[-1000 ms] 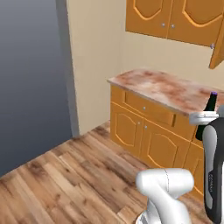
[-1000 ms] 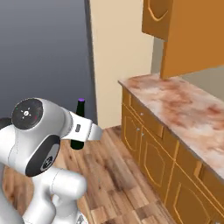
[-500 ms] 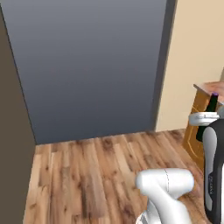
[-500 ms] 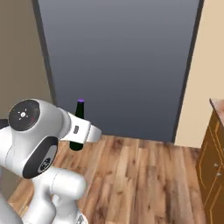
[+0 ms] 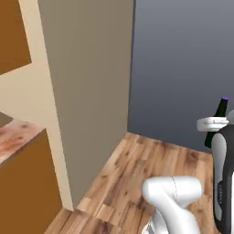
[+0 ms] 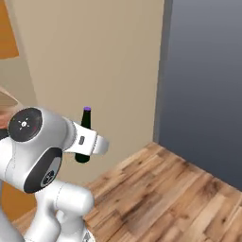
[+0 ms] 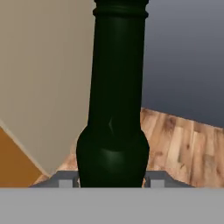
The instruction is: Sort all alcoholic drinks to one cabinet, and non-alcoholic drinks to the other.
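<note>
The jaws are clenched on the dark bottle [image 7: 113,109], which stands upright between them. In the hand view its green-black body rises straight up from between the two fingertips [image 7: 64,180], one on each side of its wide lower part, and its long neck runs to the top of that view. In the left base view the gripper [image 5: 212,123] holds the bottle by its body, the purple cap [image 5: 224,98] above the jaws. In the right base view the cap again sits above the jaws and the rounded base hangs below them, clear of the wooden floor [image 6: 170,189]. Beyond the jaws stand a beige wall [image 6: 94,71] and a grey wall [image 5: 183,68]. A counter [image 5: 16,135] lies well apart from them.
</note>
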